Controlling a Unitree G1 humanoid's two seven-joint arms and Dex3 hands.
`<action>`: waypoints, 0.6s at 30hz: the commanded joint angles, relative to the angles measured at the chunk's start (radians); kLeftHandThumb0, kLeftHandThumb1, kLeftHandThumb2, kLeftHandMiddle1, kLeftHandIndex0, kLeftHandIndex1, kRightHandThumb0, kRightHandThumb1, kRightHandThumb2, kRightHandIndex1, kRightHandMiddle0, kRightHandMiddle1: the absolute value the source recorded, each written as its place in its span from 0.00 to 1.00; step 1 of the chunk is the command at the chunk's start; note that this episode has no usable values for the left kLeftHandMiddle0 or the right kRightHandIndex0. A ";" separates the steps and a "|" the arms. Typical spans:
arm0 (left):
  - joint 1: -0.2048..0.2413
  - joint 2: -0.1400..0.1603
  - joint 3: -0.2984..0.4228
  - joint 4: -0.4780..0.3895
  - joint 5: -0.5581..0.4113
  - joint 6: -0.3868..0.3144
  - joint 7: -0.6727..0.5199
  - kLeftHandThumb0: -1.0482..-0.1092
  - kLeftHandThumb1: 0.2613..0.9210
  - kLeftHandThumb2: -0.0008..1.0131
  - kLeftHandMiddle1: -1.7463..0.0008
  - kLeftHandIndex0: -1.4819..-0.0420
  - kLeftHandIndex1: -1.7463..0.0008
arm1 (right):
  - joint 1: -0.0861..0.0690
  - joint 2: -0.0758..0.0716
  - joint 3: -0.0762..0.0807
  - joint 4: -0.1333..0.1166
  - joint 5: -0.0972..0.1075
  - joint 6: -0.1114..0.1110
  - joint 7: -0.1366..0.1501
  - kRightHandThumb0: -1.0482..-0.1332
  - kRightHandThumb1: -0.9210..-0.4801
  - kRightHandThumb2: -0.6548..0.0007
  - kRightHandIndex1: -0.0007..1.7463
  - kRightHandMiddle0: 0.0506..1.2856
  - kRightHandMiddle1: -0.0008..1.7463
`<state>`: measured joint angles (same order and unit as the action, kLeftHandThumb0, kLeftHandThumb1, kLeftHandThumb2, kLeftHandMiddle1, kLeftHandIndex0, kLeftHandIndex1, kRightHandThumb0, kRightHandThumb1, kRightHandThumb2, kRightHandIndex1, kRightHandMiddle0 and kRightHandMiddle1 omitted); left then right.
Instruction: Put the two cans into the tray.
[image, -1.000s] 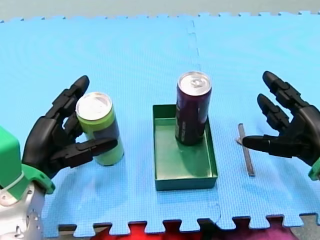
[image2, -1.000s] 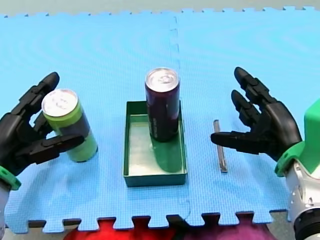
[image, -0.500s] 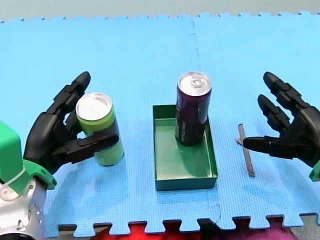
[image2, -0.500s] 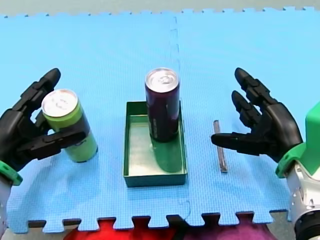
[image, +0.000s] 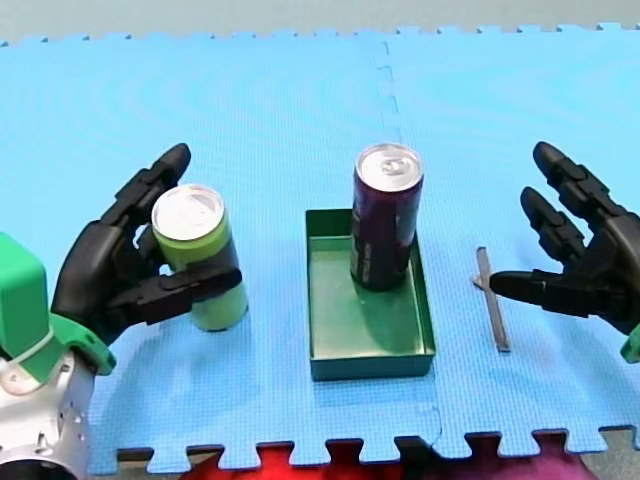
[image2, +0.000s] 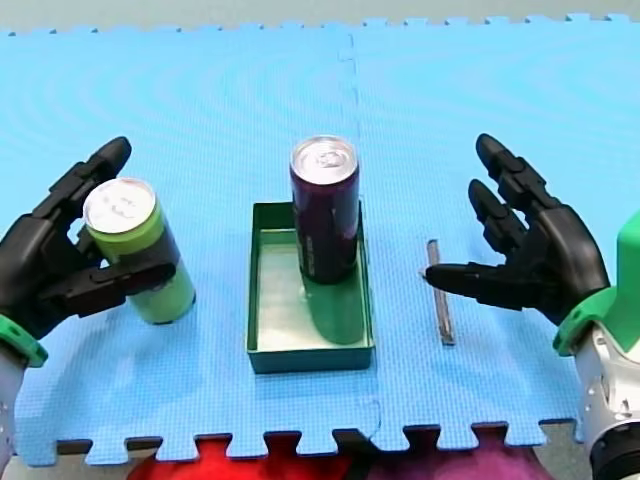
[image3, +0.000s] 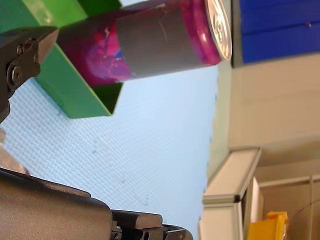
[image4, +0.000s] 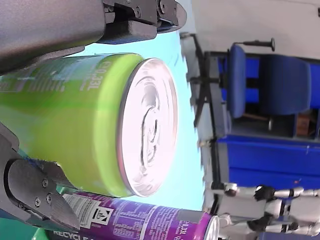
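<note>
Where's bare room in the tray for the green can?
Near half of tray, from purple can to near wall, is bare; far end crowded. Left hand grips green can left of it. Right hand holds nothing, beyond metal bar.

This looks like a robot lab or test room. Blue foam puzzle mats (image: 250, 120) cover the surface (image2: 500, 90). In the room around it are a blue office chair (image4: 285, 85), blue boards (image3: 280, 25) and a yellow box (image3: 265, 227)
</note>
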<state>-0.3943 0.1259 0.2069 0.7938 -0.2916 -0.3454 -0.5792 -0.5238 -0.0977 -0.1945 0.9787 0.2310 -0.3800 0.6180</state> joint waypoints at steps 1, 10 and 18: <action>-0.003 0.010 -0.005 -0.004 0.007 0.006 -0.004 0.13 0.58 0.01 1.00 0.89 1.00 | -0.003 -0.003 -0.005 0.003 0.005 -0.006 -0.003 0.70 0.64 1.00 0.01 0.05 0.00; 0.002 0.027 -0.029 -0.024 0.022 0.029 -0.028 0.07 0.60 0.00 1.00 0.90 1.00 | -0.010 0.001 -0.012 0.011 0.009 -0.017 -0.006 0.68 0.66 1.00 0.01 0.05 0.00; -0.026 0.027 -0.016 0.029 -0.054 0.029 -0.219 0.05 0.62 0.00 0.98 0.58 0.97 | -0.020 0.002 -0.016 0.018 0.007 -0.024 -0.019 0.69 0.67 1.00 0.01 0.05 0.00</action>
<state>-0.4071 0.1496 0.1906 0.8022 -0.3401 -0.3018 -0.7686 -0.5342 -0.0933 -0.2062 0.9928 0.2350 -0.3931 0.6048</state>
